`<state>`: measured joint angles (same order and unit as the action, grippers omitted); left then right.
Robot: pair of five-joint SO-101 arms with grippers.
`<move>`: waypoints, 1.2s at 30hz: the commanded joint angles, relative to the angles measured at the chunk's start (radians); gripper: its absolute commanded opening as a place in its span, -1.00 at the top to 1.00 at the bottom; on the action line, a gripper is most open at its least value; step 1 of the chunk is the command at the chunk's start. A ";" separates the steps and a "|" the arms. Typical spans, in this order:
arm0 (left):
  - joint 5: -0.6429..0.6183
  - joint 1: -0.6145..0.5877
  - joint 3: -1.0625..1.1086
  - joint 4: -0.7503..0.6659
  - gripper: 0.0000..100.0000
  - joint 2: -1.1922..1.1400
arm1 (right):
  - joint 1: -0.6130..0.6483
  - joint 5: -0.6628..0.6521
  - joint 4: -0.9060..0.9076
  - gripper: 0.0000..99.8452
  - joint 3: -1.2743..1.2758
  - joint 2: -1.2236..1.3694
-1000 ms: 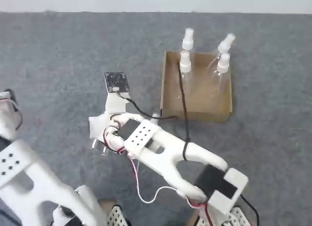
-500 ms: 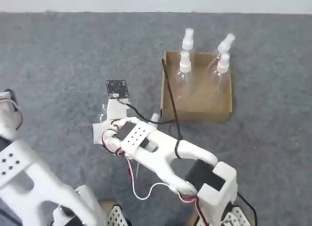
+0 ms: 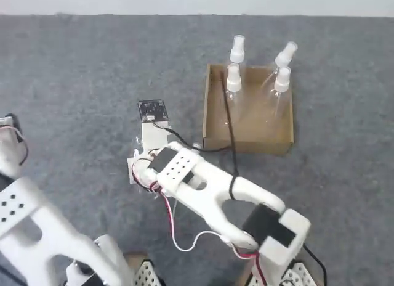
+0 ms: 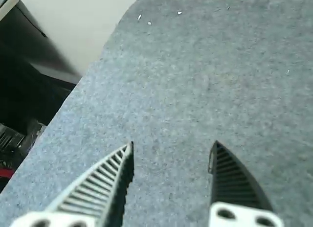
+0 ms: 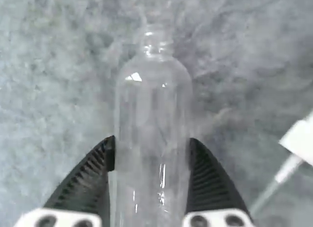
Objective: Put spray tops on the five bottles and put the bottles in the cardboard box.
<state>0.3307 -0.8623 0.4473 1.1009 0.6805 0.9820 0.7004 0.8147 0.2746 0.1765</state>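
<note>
Right tool (image 5: 151, 140) is clamped on a clear uncapped plastic bottle (image 5: 152, 90) over the grey felt surface (image 5: 49, 65); its long axis is aligned with the tool, neck pointing away. A white spray top (image 5: 299, 136) is seen just beside. Left tool (image 4: 171, 148) is held open, empty.

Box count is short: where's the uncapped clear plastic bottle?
Right wrist view: clear plastic bottle held in the right gripper over grey carpet, white spray top beside it.
</note>
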 commanded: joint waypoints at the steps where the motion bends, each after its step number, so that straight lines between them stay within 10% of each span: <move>1: 0.003 0.002 0.004 -0.028 0.54 0.008 | -0.018 -0.132 0.093 0.99 -0.038 -0.197; 19: -0.107 0.402 0.189 -0.020 0.54 0.009 | -0.395 -0.643 0.628 0.99 -0.043 -0.944; 29: -0.233 0.944 0.351 -0.026 0.54 0.000 | -0.888 -0.991 0.854 0.99 -0.037 -1.075; 36: -0.252 1.059 0.432 -0.109 0.54 -0.005 | -1.260 -1.145 0.750 0.99 0.025 -1.000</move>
<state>0.0928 0.1580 0.8753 1.0288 0.6790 -0.1504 -0.3844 1.6479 0.2777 -0.8654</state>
